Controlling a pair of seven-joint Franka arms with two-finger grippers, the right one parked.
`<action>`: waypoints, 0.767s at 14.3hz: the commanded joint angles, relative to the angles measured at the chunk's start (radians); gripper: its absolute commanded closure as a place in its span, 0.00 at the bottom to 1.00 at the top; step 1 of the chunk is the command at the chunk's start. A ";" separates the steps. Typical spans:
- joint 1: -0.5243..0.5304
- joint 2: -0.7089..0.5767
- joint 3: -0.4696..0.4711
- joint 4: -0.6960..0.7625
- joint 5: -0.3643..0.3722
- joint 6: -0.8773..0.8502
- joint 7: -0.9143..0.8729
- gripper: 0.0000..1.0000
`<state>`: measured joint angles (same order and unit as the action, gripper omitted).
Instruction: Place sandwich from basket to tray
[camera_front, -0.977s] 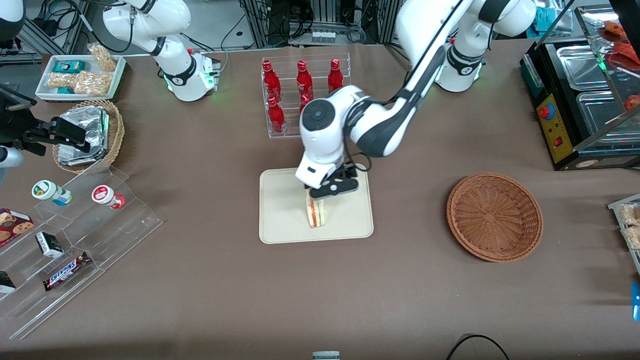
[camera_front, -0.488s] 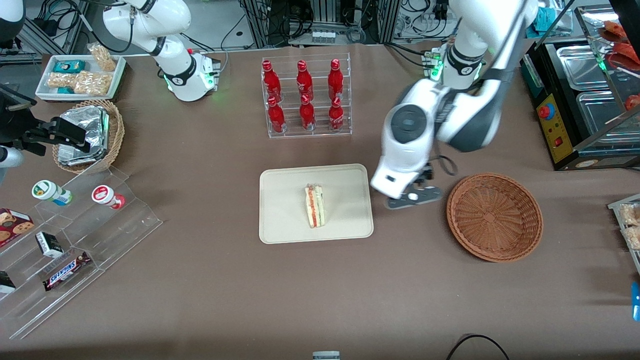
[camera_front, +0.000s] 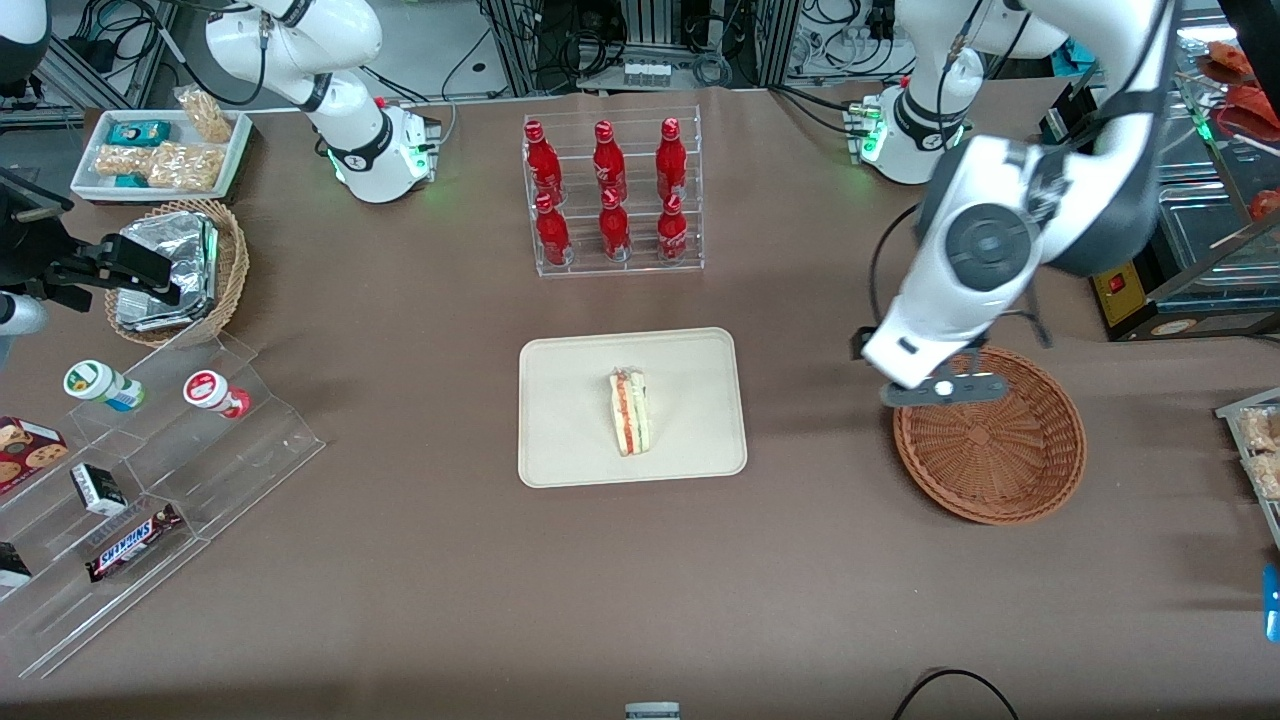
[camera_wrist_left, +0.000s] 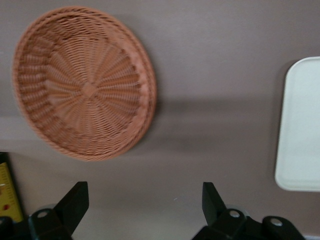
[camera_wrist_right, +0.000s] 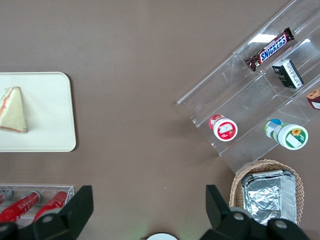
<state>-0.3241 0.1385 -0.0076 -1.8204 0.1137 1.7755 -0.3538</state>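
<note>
The sandwich (camera_front: 630, 411), a pale bread wedge with red, orange and green filling, lies on the cream-beige tray (camera_front: 570, 440) in the middle of the table; it also shows in the right wrist view (camera_wrist_right: 14, 110) on the tray (camera_wrist_right: 50, 125). The reddish-brown wicker basket (camera_front: 1000, 450) lies toward the working arm's end and holds nothing; it also shows in the left wrist view (camera_wrist_left: 85, 82). My left gripper (camera_front: 940, 390) hangs above the basket's rim on the side facing the tray. In the left wrist view the gripper (camera_wrist_left: 145, 202) is open and holds nothing, with brown table below and an edge of the tray (camera_wrist_left: 300, 125).
A clear rack of red bottles (camera_front: 610, 195) stands farther from the front camera than the tray. A tan basket of foil packs (camera_front: 175, 270), a white snack tray (camera_front: 160, 150) and a clear stepped display (camera_front: 140, 480) lie toward the parked arm's end. A black appliance (camera_front: 1160, 200) stands near the basket.
My left gripper let go of the sandwich on the tray, lifted off and swung away to above the basket's rim. The sandwich has stayed where it was set.
</note>
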 joint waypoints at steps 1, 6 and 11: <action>0.037 -0.097 -0.008 -0.031 -0.012 -0.071 0.090 0.00; 0.264 -0.161 -0.147 0.004 -0.034 -0.183 0.226 0.00; 0.361 -0.168 -0.207 0.079 -0.034 -0.217 0.269 0.00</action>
<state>0.0081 -0.0220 -0.1947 -1.7730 0.0911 1.5770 -0.1100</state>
